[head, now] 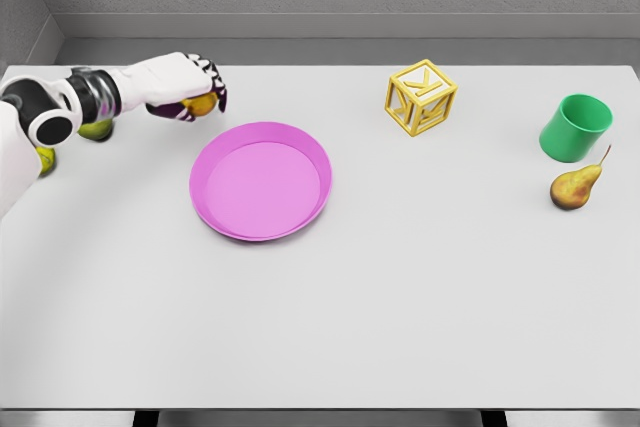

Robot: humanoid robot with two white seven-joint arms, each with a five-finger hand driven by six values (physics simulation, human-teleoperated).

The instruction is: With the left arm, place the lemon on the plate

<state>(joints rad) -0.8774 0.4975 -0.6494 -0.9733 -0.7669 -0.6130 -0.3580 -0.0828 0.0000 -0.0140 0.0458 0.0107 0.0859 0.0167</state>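
Left hand (pixel 185 87) is up at the far-left part of the table (pixel 400 297), fingers curled around the lemon (pixel 201 104) — only a small yellow bit peeks out under the dark fingertips (pixel 218 95), so honestly I can't tell which way its long axis runs or where the tip points. The lemon sits in the grip just above the tabletop, beyond and left of the pink plate (pixel 260 180), near the rim but not over it. The plate has nothing in it. There are a couple of yellow-green fruits partly hidden behind the forearm — one (pixel 96 129) under the wrist, another (pixel 45 159) near the elbow at the left edge. Over on the right: a yellow wireframe letter block (pixel 421 97) toward the back, a green cup (pixel 576 127) standing upright, and a brownish pear (pixel 576 187) just in front of the cup, stem pointing up-right.
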